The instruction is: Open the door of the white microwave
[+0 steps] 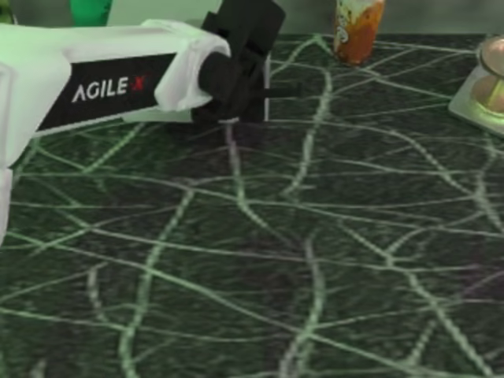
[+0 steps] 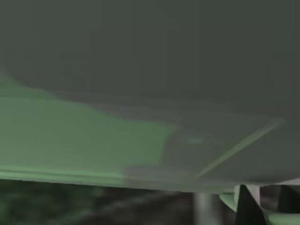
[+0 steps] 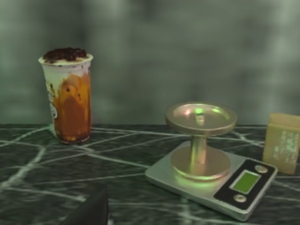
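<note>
The white microwave (image 1: 157, 116) stands at the back left, mostly hidden under my left arm. A thin pale strip, the right edge of the microwave's front, shows just right of the wrist. My left gripper (image 1: 272, 94) sits at that strip. In the left wrist view the door's grey window (image 2: 140, 70) fills most of the picture, very close. The left gripper (image 2: 267, 211) shows two dark fingertips (image 2: 246, 211) with a pale piece of the door's edge between them, shut on it. My right gripper (image 3: 133, 220) is parked out of the top view, one dark finger (image 3: 93, 208) showing, open.
A green bottle (image 1: 90, 9) stands behind the microwave. A cup with an orange-brown drink (image 1: 358, 27) is at the back middle. A kitchen scale (image 1: 482, 88) with a round metal pan is at the back right, and a tan box (image 3: 282, 143) is beside it.
</note>
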Robot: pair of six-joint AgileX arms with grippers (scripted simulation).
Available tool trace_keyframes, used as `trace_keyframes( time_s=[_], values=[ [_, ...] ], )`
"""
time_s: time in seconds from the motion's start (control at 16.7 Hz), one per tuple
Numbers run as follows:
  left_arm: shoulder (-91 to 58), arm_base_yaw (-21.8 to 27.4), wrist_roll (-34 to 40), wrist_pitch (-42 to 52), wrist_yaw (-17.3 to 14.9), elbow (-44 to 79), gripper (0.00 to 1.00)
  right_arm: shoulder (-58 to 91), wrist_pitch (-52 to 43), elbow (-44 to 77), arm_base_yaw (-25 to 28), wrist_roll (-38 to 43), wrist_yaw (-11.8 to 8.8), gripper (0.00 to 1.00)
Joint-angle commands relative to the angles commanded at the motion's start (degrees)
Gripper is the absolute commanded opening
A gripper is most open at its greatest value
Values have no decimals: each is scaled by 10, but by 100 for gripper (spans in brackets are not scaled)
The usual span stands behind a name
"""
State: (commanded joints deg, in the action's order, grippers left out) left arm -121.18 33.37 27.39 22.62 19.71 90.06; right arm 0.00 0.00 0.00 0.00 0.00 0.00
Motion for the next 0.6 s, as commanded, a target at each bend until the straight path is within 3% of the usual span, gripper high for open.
trace_keyframes(
  time_s=[0.6],
  values=[
    [10, 0, 5, -8, 7, -17, 0, 0, 0, 0, 0, 0, 0, 100]
  ],
)
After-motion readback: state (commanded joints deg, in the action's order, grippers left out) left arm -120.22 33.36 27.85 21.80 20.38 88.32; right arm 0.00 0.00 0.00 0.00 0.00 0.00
